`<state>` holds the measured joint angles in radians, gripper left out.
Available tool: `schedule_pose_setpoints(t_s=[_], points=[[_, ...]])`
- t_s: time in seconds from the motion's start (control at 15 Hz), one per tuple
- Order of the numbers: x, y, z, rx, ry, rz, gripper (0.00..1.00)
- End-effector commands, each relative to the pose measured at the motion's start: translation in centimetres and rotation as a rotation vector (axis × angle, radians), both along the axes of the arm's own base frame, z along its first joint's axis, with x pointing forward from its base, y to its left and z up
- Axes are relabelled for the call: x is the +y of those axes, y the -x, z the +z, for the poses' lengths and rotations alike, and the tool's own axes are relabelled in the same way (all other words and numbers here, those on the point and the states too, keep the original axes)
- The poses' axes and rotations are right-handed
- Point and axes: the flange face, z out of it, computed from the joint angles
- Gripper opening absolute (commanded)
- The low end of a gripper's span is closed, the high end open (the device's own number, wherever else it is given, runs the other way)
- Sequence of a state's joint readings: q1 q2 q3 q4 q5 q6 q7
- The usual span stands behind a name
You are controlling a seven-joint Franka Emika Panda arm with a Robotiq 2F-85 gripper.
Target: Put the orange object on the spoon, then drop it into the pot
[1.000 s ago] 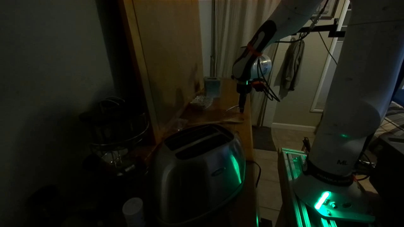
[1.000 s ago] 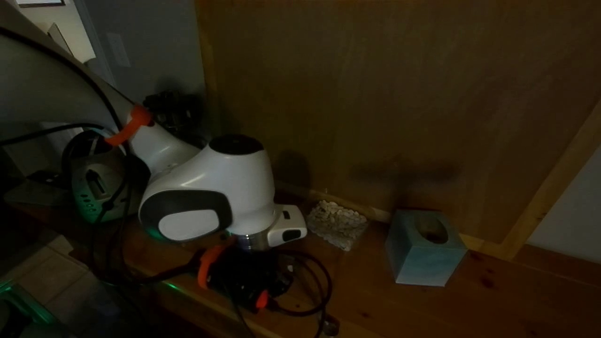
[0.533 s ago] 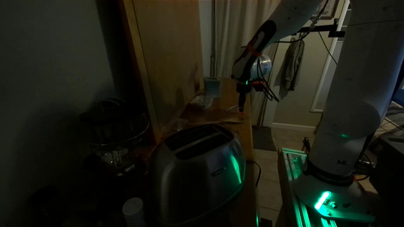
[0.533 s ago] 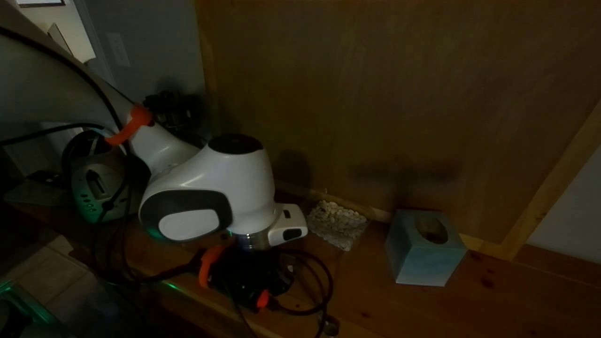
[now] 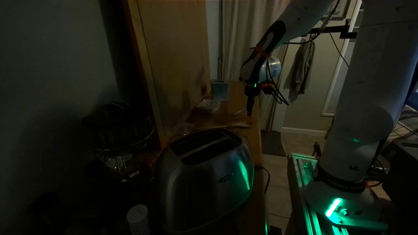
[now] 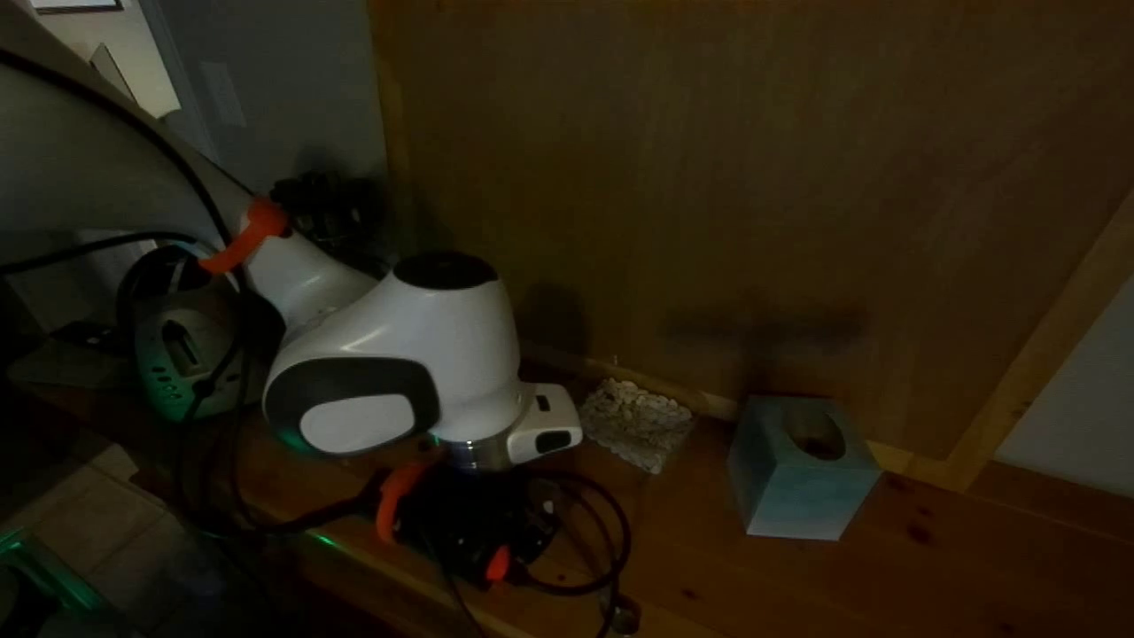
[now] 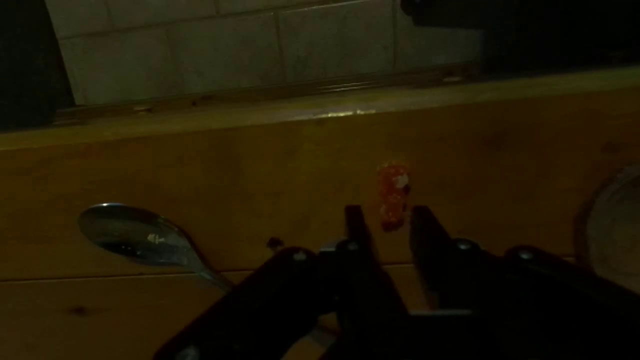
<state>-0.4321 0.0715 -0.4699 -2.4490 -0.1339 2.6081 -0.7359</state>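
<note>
Your gripper [image 7: 386,210] hangs with its jaws parted over the wooden counter [image 7: 210,170]. In the wrist view, the orange object [image 7: 393,192] lies right of centre, seen partly between those jaws; the metal spoon [image 7: 132,235] lies at the left, its handle running beneath the gripper. In an exterior view, the toaster [image 5: 202,189] fills the lower middle.
</note>
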Motion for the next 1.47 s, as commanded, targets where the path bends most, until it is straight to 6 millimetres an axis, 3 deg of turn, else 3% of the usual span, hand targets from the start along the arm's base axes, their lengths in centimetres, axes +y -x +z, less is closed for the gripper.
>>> schedule_pose_setpoints(t_s=[0.0,0.07,0.2,0.4,0.6,1.0,1.4], points=[[-0.7,-0.3,-0.3,-0.002,0.005,-0.006,0.57],[-0.7,-0.3,-0.4,-0.001,0.006,-0.006,0.2],[-0.7,-0.3,-0.5,0.003,0.005,-0.006,0.22],[-0.8,-0.3,-0.8,0.01,0.003,-0.006,0.05],[-1.0,-0.3,-0.9,0.015,0.002,-0.008,0.0],[-1.0,-0.4,-0.5,0.015,-0.017,-0.011,0.04],[0.4,-0.9,0.8,0.005,-0.078,0.007,0.04]])
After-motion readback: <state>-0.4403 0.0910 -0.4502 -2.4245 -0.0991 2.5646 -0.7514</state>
